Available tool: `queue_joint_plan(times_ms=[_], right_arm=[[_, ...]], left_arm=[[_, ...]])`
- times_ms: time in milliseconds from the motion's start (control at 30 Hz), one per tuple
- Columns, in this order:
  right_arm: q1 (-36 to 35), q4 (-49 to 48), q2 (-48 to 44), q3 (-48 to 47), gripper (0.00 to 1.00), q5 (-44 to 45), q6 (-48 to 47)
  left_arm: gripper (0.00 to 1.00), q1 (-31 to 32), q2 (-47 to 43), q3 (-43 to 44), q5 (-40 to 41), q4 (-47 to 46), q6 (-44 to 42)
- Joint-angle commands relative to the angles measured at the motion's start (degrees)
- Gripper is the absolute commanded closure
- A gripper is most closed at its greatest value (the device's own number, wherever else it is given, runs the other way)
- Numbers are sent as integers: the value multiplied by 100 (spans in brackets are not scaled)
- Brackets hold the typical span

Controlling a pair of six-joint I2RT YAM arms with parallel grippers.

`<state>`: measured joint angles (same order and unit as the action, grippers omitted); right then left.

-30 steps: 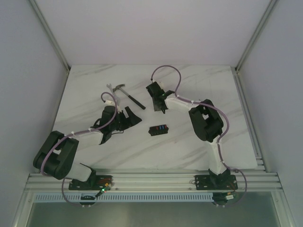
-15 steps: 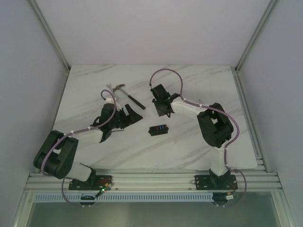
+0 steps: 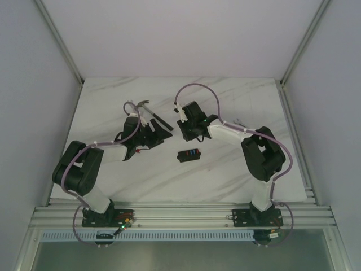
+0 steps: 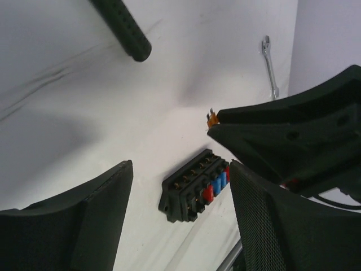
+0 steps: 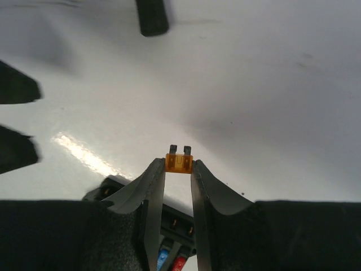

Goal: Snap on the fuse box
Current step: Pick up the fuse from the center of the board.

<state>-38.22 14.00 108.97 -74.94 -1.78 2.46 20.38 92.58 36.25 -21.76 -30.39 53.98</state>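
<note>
**Both arms have drawn in around the fuse box, and the fuse is not yet seated.**
The right arm [image 3: 228, 129] has swung toward the middle of the worktop [image 3: 248, 101]. Its jaws are narrow, pinching a small orange blade fuse [image 5: 179, 164] close to the small black rectangular plastic fuse box [image 3: 189, 154], which lies unmoved mid-worktop. The left arm [image 3: 107, 148] has edged toward the far edge, its jaws wide and empty. Bringing the grippers together probably comes next.
</note>
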Motion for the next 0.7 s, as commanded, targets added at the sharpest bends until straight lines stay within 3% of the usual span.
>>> queue_joint_plan(times_ms=[0, 667], right_arm=[[-69, -403, -185, 122, 75, -556, -203], [-229, -1218, -528, 425, 74, -1262, -145]], left_arm=[[24, -47, 301, 348, -404, -351, 258], [47, -61, 816, 659, -697, -625, 722]])
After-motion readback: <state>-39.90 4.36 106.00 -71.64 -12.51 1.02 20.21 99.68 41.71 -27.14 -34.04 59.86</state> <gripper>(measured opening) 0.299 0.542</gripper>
